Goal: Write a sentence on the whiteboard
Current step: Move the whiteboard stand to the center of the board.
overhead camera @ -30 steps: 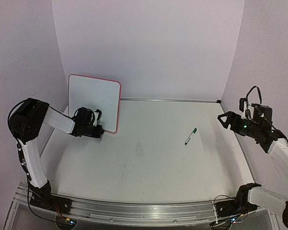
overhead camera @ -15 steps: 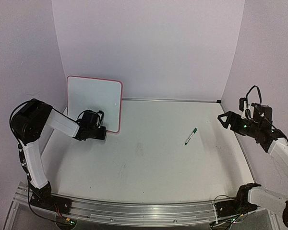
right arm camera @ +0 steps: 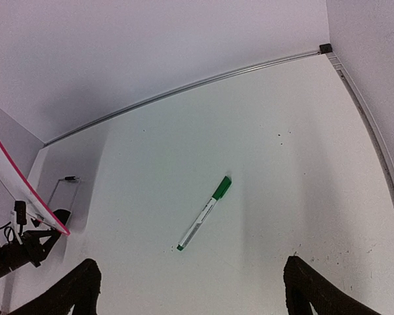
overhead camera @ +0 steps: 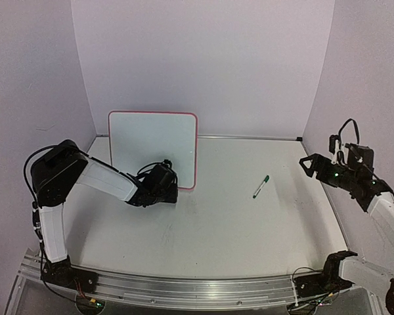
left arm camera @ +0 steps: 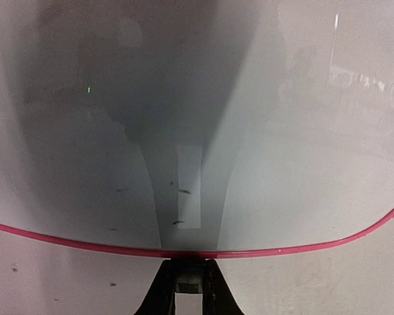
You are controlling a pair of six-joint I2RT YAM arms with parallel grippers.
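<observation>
Standing upright left of centre on the table [overhead camera: 217,230], the whiteboard [overhead camera: 152,149] has just moved: a second ago it sat in the far-left corner, angled away, and now it is further right and nearer, face turned squarely toward the top camera. The left gripper [overhead camera: 165,191] carried it there and is still clamped on the bottom edge of the red frame; the left wrist view shows both fingers [left arm camera: 163,295] pinching that edge. Judgement: the board is being set up as a writing surface and writing hasn't started.

No sentence on it. The face is blank, only a few tiny dark specks and a faint glare strip close up.

The marker [overhead camera: 261,186], with a white barrel and a green cap, lies flat on the table well apart from the board, right of centre, same spot as before and untouched. Any print on its barrel is too small to read.

The right gripper [overhead camera: 310,164] hovers near the right wall, unmoved, fingers spread wide and holding nothing, the marker below and ahead of it in its wrist view.

No brand, label or legible text anywhere
</observation>
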